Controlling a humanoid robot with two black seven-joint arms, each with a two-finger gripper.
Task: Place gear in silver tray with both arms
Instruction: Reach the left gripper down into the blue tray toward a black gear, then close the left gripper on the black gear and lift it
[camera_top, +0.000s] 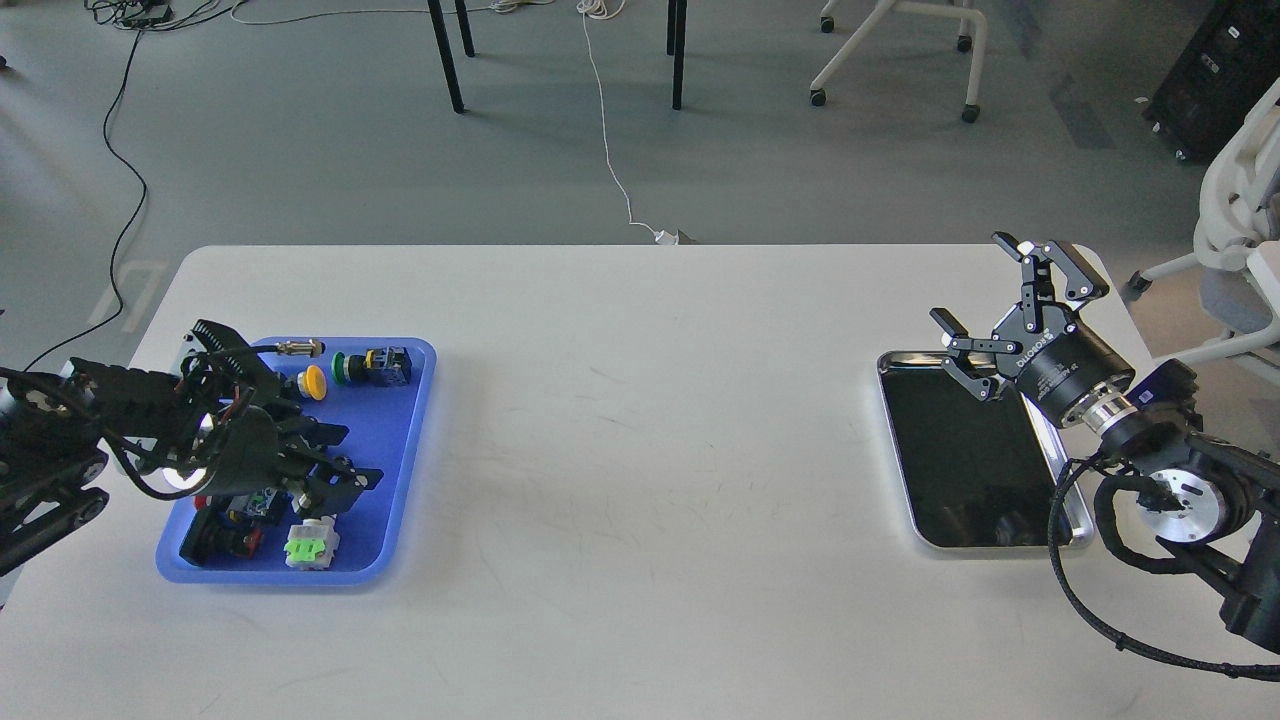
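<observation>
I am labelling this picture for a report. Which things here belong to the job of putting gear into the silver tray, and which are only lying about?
Part of the job:
silver tray, nothing in it
blue tray holding small parts
left gripper, over the blue tray
right gripper, open, over the silver tray's far end

Only lying about:
white cable on the floor
rolling chair
black table legs

My left gripper (340, 465) is low over the blue tray (400, 440), among small parts, fingers too dark to tell apart. My right gripper (1000, 300) hangs fingers spread, holding nothing, over the far right corner of the silver tray (965, 545).
</observation>
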